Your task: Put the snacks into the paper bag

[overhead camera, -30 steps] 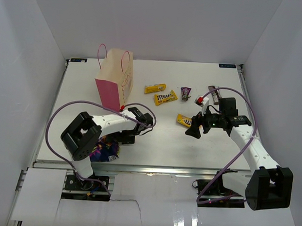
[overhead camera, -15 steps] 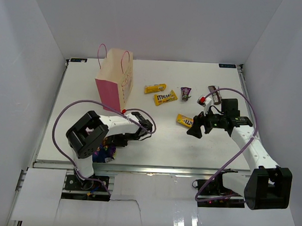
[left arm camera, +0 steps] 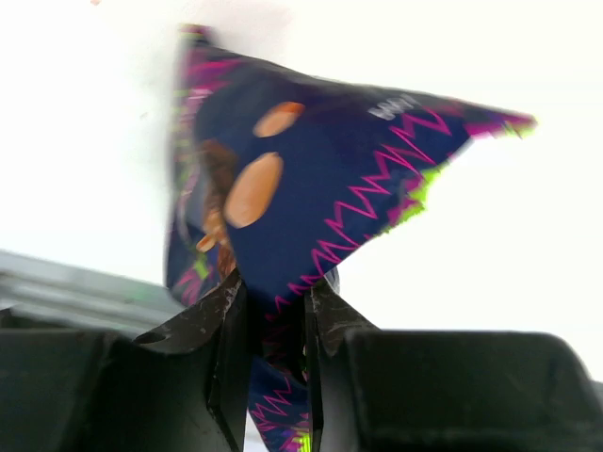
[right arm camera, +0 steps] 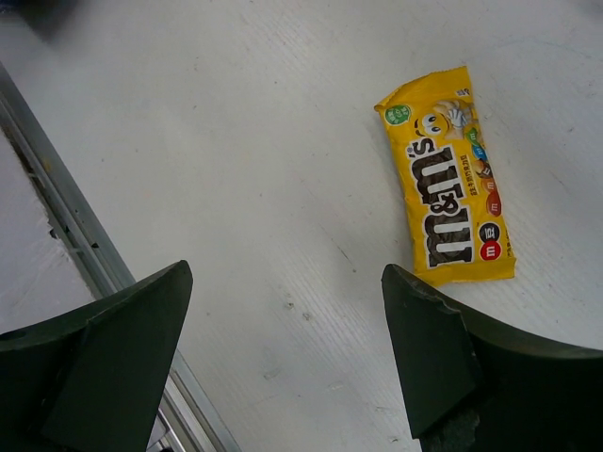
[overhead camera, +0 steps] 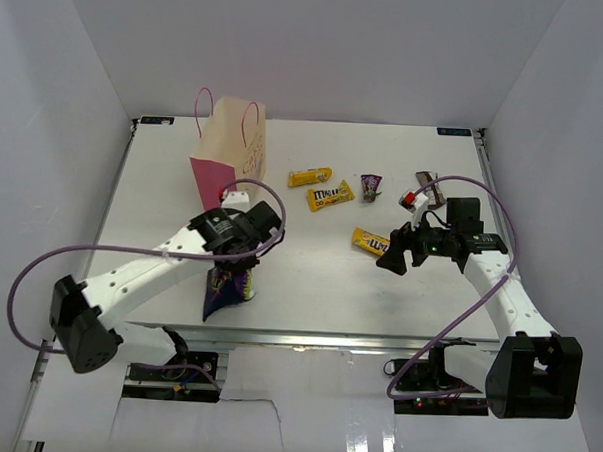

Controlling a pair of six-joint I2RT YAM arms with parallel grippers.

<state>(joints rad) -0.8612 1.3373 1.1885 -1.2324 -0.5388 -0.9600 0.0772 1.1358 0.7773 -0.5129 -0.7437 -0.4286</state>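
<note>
Your purple chip bag hangs pinched by its edge in the left fingers, near the front of the desk, in front of the pink paper bag. Your right fingers gape wide just beside a yellow packet.

Chip bag before paper bag; packets rightward

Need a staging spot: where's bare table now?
Bare: table between the purple chip bag in the left gripper and the open right gripper; also left of the pink paper bag. Crowded: yellow candy packets and purple wrapper right of it.
</note>
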